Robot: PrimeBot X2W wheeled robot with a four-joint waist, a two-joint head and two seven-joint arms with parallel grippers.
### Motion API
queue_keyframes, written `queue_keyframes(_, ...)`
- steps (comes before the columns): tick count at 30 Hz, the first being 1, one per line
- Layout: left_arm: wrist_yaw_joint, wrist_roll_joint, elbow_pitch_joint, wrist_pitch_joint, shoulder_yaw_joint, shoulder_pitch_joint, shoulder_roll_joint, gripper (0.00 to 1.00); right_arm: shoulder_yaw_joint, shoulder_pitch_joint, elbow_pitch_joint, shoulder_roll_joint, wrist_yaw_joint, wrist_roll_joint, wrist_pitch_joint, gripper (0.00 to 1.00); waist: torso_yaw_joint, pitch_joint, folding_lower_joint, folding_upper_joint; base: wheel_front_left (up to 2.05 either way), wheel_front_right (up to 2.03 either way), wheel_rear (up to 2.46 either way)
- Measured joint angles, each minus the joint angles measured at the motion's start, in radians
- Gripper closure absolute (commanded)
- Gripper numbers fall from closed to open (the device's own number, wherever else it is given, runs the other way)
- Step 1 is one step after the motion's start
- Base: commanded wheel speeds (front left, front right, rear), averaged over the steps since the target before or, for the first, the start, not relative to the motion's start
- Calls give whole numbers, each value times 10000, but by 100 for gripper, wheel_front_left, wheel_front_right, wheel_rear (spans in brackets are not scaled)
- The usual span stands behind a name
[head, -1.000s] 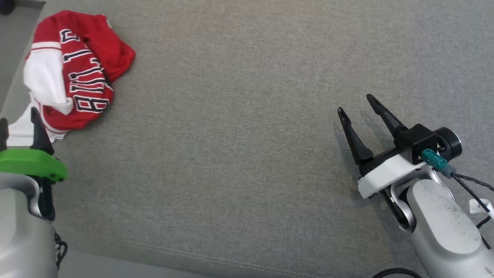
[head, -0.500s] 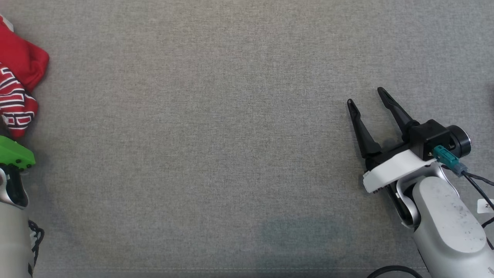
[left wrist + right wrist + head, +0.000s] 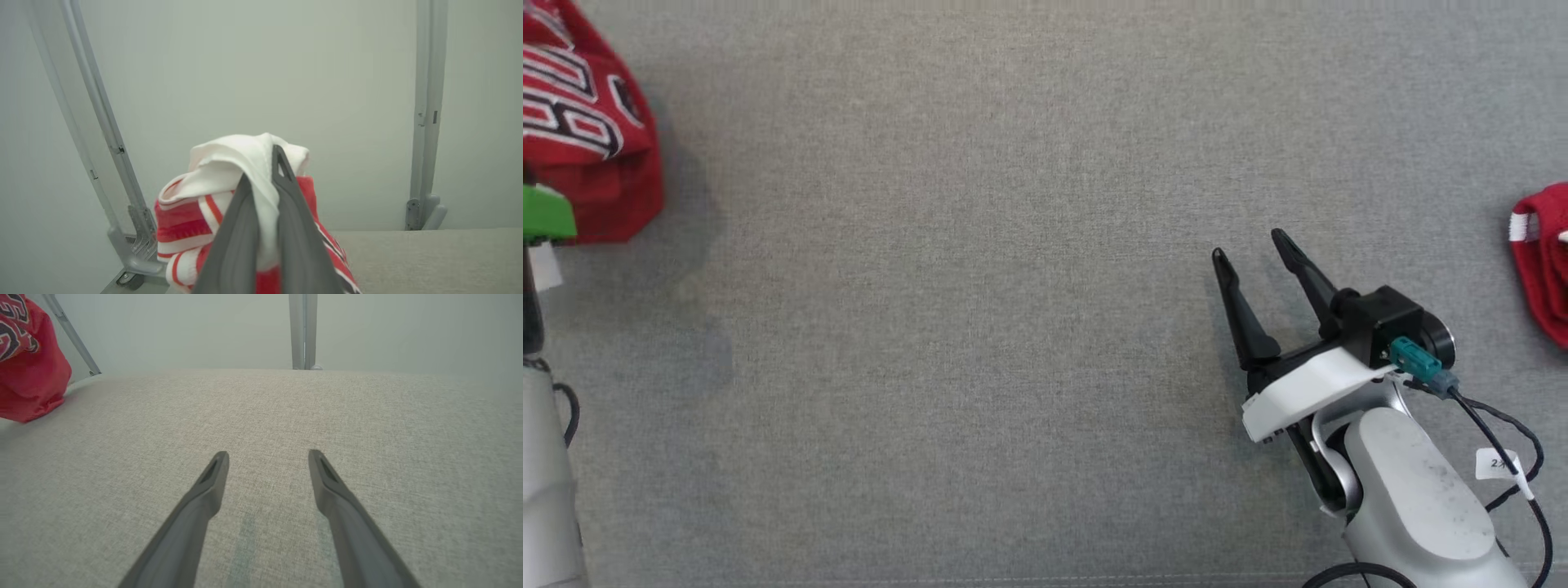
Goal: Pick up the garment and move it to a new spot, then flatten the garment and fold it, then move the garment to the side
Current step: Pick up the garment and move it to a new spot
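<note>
both fingers (image 3: pixel 294 212) of the left claw (image 3: pixel 261 171) pinch the garment (image 3: pixel 600 155) by its white fabric, at ten o'clock in the head view. the right claw (image 3: pixel 1250 245), at four o'clock, is spread over the surface (image 3: pixel 972 327).

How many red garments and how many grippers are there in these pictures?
Red garments: 2 (left garment, right garment)
Grippers: 2 (left gripper, right gripper)
Total: 4

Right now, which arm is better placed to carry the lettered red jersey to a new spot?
The left: the left gripper is clamped shut on the jersey, while the right gripper stands open over the grey surface, apart from it.
</note>
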Motion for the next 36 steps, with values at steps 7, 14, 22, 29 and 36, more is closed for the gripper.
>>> queue_keyframes(7,-128,-186,-1833,0,-2725,-686,-265,100,-199,410,173,520,0,242,0,0,-525,-892,-1,0,0,0,0)
queue_keyframes(14,-155,-2301,-2953,247,-5762,-965,-1158,100,-548,709,217,709,0,322,0,0,-1403,-1253,-1,0,0,0,0)
queue_keyframes(22,-169,-3323,-2878,58,-6941,-941,-1983,100,-623,684,242,809,0,345,0,0,-2181,-1221,-1,1,0,0,0)
queue_keyframes(29,589,-2654,-284,-2,-5436,-498,-1538,100,-606,456,215,861,0,362,0,0,-2520,-814,-1,0,0,0,0)
queue_keyframes(36,1333,-2186,1948,0,-3954,753,-1237,0,-685,445,297,871,0,353,0,0,-2491,-544,-1,0,0,0,0)
